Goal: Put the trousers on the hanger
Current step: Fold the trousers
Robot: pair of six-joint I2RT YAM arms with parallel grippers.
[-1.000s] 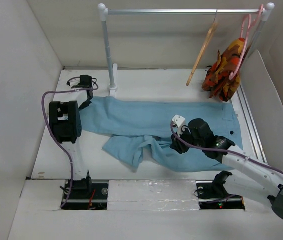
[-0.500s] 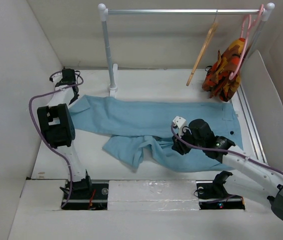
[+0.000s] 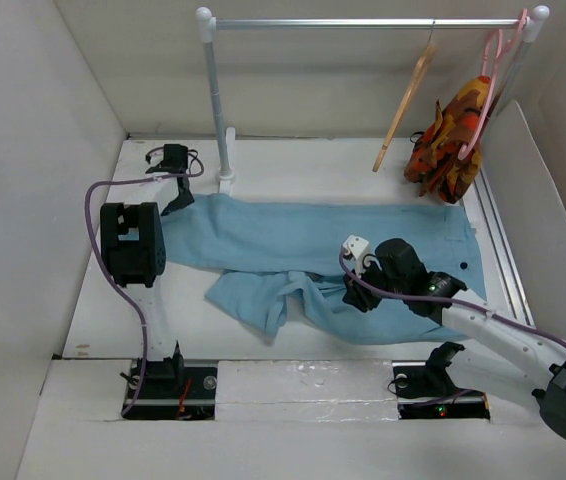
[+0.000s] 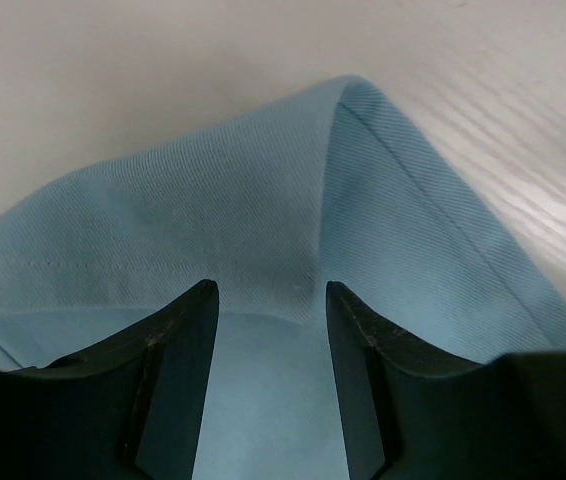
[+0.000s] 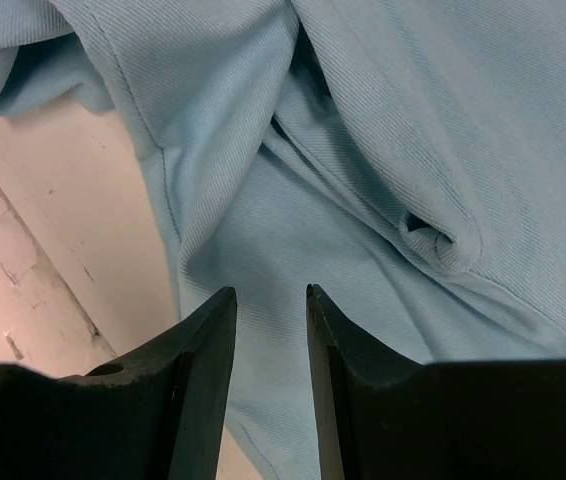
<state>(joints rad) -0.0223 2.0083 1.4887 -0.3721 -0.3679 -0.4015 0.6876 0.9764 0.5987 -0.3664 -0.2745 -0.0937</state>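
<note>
From above, one pair of light blue trousers (image 3: 303, 240) lies spread across the white desk (image 3: 293, 165), waistband toward the right, where a single dark button (image 3: 462, 264) shows. One leg runs flat to the left; the other is bunched and folded back toward the near edge. Behind them stands one metal rail (image 3: 363, 22) carrying two hangers: the tan wooden hanger (image 3: 403, 105), empty and tilted, and a pink hanger (image 3: 493, 90) holding one orange patterned garment (image 3: 448, 140). Both hangers are well apart from the trousers. Two arms are at work. The left gripper (image 3: 175, 202) points down at the far-left end of the flat leg, and the right gripper (image 3: 355, 295) sits over the crumpled cloth near the middle.

In the left wrist view, the left gripper (image 4: 270, 300) has its two fingers spread, with nothing pinched between them. Under them lies the hem corner of the trousers (image 4: 263, 200), one ridge of cloth standing up in line with the gap. Bare desk (image 4: 163, 80) lies beyond.

In the right wrist view, the right gripper (image 5: 270, 295) shows two fingers parted by a narrow gap over folded trousers (image 5: 413, 120). The fingers appear to grip nothing, though whether the tips touch the cloth cannot be told. A strip of desk (image 5: 23, 250) shows at the left.
</note>
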